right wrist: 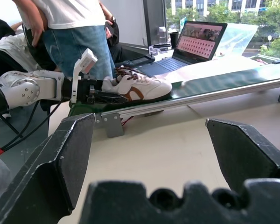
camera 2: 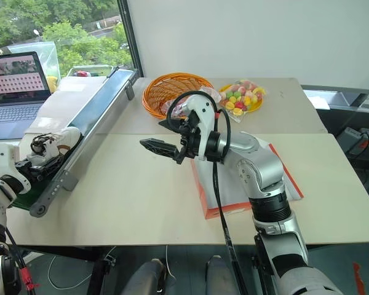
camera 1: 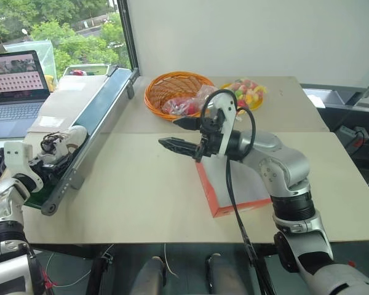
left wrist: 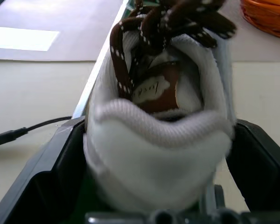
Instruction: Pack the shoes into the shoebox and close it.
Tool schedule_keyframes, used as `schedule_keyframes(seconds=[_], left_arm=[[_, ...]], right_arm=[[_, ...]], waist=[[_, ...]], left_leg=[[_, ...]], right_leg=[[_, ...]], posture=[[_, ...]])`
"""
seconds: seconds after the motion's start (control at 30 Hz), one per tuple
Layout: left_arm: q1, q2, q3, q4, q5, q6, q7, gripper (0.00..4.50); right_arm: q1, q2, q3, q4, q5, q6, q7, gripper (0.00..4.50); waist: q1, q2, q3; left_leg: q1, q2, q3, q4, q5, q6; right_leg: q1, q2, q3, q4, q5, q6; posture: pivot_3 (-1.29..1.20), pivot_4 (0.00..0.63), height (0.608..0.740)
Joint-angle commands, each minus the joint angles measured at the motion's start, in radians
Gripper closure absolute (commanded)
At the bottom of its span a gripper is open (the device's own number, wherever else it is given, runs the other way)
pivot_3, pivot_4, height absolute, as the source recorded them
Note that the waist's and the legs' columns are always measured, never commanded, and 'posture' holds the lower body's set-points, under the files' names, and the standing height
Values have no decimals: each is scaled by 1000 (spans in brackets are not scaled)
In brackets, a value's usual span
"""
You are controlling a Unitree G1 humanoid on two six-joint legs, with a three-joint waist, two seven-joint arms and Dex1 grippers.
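A white sneaker with dark laces and brown trim lies at the near end of the green conveyor belt, on my left. My left gripper has a finger on each side of its heel and is closing on it; the right wrist view shows the same gripper at the sneaker. My right gripper hangs open above the middle of the table, pointing left, with nothing in it. The red shoebox, white inside, lies flat under my right forearm, which covers part of it.
An orange wicker basket and a yellow plate of colourful sweets stand at the back of the table. A laptop sits beyond the conveyor on the left. A person stands behind the conveyor's near end.
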Motion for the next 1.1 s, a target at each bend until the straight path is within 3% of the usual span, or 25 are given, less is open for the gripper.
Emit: schedule_keyframes(seconds=[0.03, 0.17, 0.33, 0.47, 0.7, 1.1], left_arm=[[13, -9, 3, -69, -23, -5, -28, 1757], [42, -40, -11, -212, -46, 56, -2, 2395], [85, -159, -17, -614, -130, 153, 99, 2395], [40, -260, -142, -915, -142, 249, 201, 2395], [-145, -414, -236, -1040, -168, 318, 347, 2395], [-213, -508, -341, -1018, -175, 341, 345, 2395]], right_arm=[[-25, -5, -18, -41, 19, -7, -2, 0], [-22, -5, -21, -38, 18, -9, -5, 0], [-38, 56, -129, -14, 116, 51, -88, 0], [-72, 135, -270, 68, 233, 145, -236, 0], [-147, 271, -508, 182, 419, 160, -536, 0], [-147, 252, -485, 162, 433, 142, -588, 0]], waist=[[2, 0, 0], [8, 0, 0], [11, -3, 0], [3, -4, -1], [-7, -4, -1], [-8, -4, -1]], left_leg=[[0, 0, 0, 0, 0, 0], [0, 0, 0, 0, 0, 0], [-2, 0, -1, 0, 0, 0], [-2, 0, -1, 0, 0, 0], [0, 1, 1, 0, 0, 0], [-1, 1, 2, 0, 0, 0]], right_leg=[[0, 0, 0, 0, 0, 0], [0, 0, 0, 0, 0, 0], [0, -1, 0, 0, 0, 0], [-1, -1, 0, 0, 1, -1], [-1, 1, 1, 0, 1, -2], [0, 1, 1, 0, 1, -2]], posture=[[0, 150, 740], [0, 150, 740], [0, 150, 740], [0, 150, 740], [0, 150, 740], [0, 150, 740]])
